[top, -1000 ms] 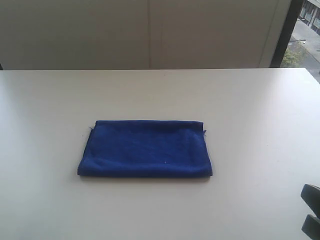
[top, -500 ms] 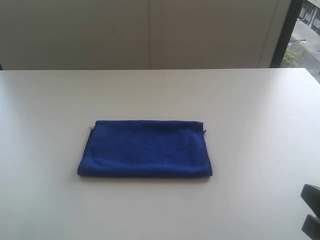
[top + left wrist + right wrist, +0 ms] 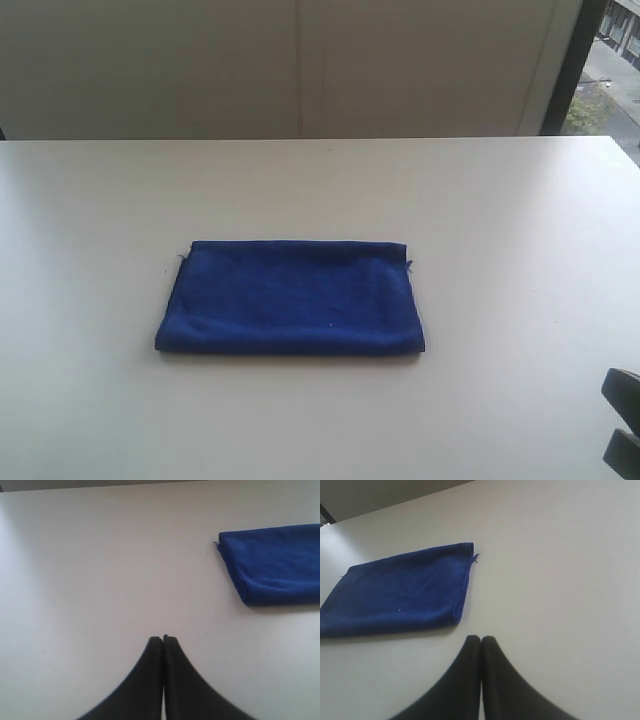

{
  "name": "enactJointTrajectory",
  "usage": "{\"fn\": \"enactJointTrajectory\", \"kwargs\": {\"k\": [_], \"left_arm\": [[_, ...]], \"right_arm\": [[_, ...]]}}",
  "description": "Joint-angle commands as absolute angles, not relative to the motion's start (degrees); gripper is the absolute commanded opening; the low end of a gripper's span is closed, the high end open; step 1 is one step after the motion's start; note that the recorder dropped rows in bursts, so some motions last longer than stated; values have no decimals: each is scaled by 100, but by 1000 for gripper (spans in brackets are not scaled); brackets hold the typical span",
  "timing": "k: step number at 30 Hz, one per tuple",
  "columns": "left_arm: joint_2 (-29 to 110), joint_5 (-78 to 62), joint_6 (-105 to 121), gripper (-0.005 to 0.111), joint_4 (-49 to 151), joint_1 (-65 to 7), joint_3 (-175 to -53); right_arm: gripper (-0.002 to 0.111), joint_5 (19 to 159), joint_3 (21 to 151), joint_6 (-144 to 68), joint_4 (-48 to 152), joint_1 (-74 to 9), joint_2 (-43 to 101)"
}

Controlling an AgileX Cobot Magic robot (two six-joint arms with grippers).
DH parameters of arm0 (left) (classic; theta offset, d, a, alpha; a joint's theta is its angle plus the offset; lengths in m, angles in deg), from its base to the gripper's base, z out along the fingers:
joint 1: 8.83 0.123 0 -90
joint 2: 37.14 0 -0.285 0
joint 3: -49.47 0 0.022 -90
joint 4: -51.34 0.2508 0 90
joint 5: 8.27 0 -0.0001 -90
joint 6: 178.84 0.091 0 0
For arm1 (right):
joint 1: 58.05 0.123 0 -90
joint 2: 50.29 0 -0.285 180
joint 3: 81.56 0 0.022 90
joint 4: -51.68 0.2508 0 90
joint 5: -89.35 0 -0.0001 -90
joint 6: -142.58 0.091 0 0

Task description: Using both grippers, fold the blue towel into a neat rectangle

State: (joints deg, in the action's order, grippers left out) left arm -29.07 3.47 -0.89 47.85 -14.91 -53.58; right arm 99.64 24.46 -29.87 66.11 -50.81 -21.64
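White table [image 3: 500, 200] | blue towel [image 3: 290, 297] folded flat, apart from both | left pincer [image 3: 163, 639] closed, empty | right pincer [image 3: 481, 639] closed, empty

Royal-blue towel [image 3: 290, 297]; white table [image 3: 500, 220]; black grippers [image 3: 163, 639].

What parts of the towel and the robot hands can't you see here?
Towel: inside layers hidden under its own top fold, every view.
Towel, left wrist view: one end cut off by the picture edge.
Left gripper: outside the exterior view.
Right arm: exterior view, only a dark bit shows at the corner edge.
White speck on towel: too small to identify.
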Motion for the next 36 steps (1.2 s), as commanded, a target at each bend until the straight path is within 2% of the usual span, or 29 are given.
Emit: {"fn": "enactJointTrajectory", "kwargs": {"k": [1, 6, 12, 20, 27, 32, 34, 36], "left_arm": [[-2935, 320, -140, 0, 4779, -1471, -5331], [-2935, 320, -140, 0, 4779, -1471, -5331], [-2935, 320, -140, 0, 4779, -1471, -5331], [-2935, 320, -140, 0, 4779, -1471, -5331], [-2935, 320, -140, 0, 4779, -1471, -5331], [-2935, 320, -140, 0, 4779, -1471, -5331], [-2935, 320, -140, 0, 4779, -1471, -5331], [-2935, 320, -140, 0, 4779, -1471, -5331]], "right_arm": [[0, 9889, 2402, -2974, 6605, -5118, -2168], [0, 9901, 2402, -2974, 6565, -5118, -2197], [0, 9946, 2402, -3004, 6526, -5142, -3000], [0, 9955, 2402, -3794, 6380, -5925, -3992], [0, 10099, 2369, -4631, 6324, -5938, -4068], [0, 10230, 2122, -4618, 6228, -5938, -4250], [0, 10857, 2122, -4255, 5933, -5938, -4250], [0, 10856, 2122, -3414, 5571, -5947, -4250]]}}
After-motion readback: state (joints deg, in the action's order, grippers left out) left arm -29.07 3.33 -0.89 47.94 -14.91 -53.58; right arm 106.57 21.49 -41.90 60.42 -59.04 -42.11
